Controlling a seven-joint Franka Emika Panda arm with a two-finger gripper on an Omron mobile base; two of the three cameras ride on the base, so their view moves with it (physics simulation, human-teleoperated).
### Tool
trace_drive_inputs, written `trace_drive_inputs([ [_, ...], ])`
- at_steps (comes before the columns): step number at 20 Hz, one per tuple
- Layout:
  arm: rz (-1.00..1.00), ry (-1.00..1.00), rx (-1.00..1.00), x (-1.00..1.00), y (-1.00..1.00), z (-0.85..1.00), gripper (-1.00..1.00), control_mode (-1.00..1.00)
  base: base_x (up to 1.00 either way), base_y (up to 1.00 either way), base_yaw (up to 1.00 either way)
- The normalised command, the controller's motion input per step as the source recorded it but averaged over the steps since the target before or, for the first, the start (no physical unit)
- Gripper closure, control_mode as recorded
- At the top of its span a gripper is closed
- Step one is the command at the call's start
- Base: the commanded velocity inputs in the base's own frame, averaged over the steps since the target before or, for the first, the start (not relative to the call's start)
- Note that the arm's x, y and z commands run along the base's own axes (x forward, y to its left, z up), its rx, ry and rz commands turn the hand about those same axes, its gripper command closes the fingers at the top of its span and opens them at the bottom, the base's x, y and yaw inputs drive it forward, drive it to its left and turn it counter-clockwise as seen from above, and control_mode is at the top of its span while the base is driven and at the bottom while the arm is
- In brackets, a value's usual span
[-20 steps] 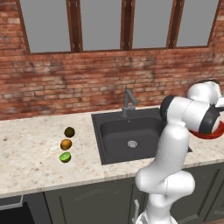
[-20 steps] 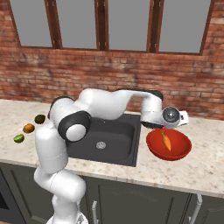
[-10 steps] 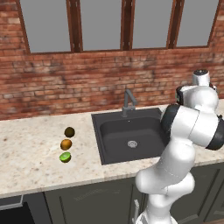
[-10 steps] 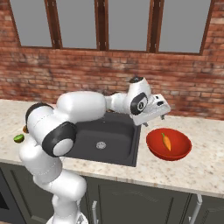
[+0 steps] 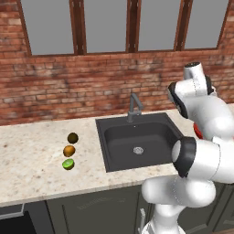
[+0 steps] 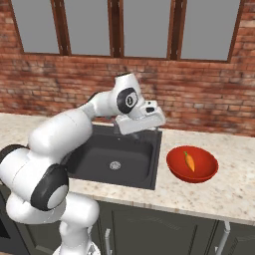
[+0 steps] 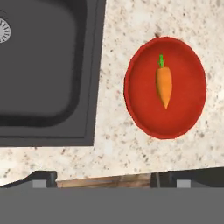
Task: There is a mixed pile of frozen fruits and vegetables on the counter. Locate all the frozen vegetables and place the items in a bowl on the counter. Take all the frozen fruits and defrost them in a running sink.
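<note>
Arm (image 6: 64,129) is showing glossy white rounded shells, fat tubular links. Joints are showing as dark grey/black bands between segments, one wide dark ring at the elbow (image 5: 183,155). Round dark cap with a small light dot is sitting on the wrist (image 6: 127,99). Hand (image 6: 142,119) is reading as a pale, boxy white block. No cables or markings showing.

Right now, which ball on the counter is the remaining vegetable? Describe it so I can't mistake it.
Find the dark sink; on the counter to its left, three small round pieces lie in a short row. The vegetable is the dark olive-brown ball nearest the brick wall, darker than the orange-brown ball and green lime.
</note>
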Motion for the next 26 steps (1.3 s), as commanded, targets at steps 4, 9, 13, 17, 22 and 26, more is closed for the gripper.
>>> trace_drive_inputs([
  [4, -0.58, 0.0, 0.25, -0.38, 0.51, 0.1, -1.0, -1.0, 0.0, 0.0, 0.0],
  [9, -0.49, 0.0, 0.29, -0.32, 0.73, 0.01, -1.0, -1.0, 0.0, 0.0, 0.0],
  [13, -0.38, -0.06, 0.15, -0.25, 1.0, 0.03, -1.0, -1.0, 0.0, 0.0, 0.0],
  [17, -0.33, -0.03, -0.02, -0.1, 1.0, 0.01, -1.0, -1.0, 0.0, 0.0, 0.0],
  [22, 0.05, 0.05, -0.01, -0.19, 0.68, -0.1, -1.0, -1.0, 0.0, 0.0, 0.0],
  [26, 0.16, 0.05, 0.0, -0.24, 0.44, -0.06, -1.0, -1.0, 0.0, 0.0, 0.0],
])
